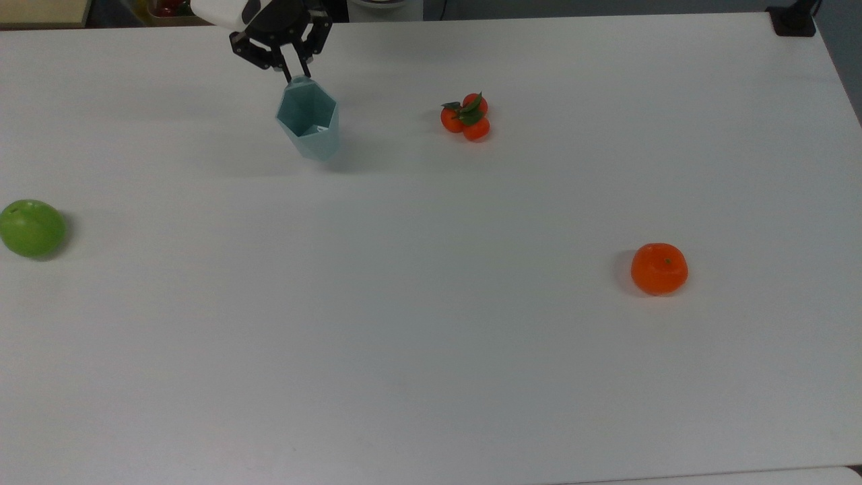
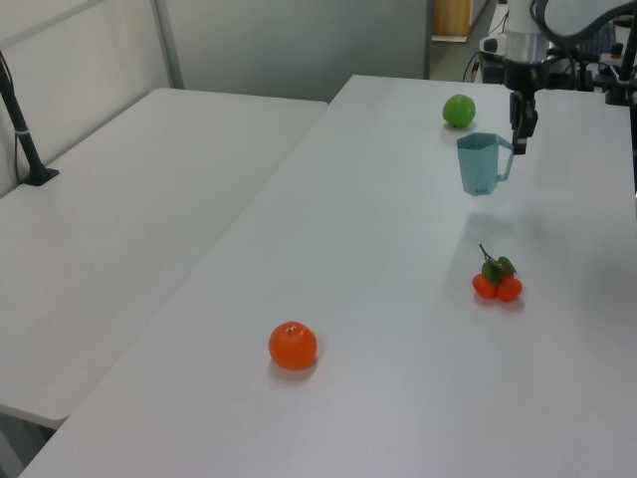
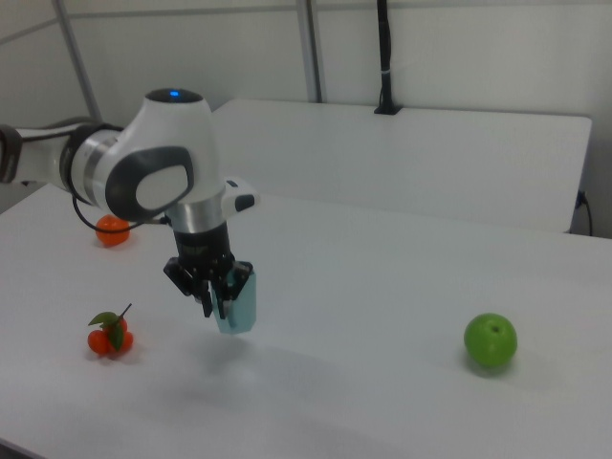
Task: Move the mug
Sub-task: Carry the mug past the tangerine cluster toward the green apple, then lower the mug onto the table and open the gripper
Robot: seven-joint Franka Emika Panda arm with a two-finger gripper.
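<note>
The gripper (image 1: 297,70) grasps the pale teal faceted mug (image 1: 308,121) by its flat side handle, with its 2 black fingers (image 2: 520,121) clenched on the handle's upper part. The mug hangs upright and slightly tilted just above the white table (image 1: 431,337), its hexagonal rim open toward the top view's camera and its shadow falling on the tabletop just beside it. In the top view it sits near the far edge, to the top view's left of a cluster of 3 small red-orange fruits with green leaves (image 1: 466,116). A green apple (image 1: 31,228) lies well apart at the top view's left edge, and an orange (image 1: 659,268) lies well apart toward the top view's right. In the left view the mug (image 2: 481,163) hangs between the green apple (image 2: 459,111) behind it and the fruit cluster (image 2: 497,280) in front. In the right view the white arm (image 3: 153,167) reaches down and the gripper (image 3: 216,291) partly hides the mug (image 3: 239,304).
</note>
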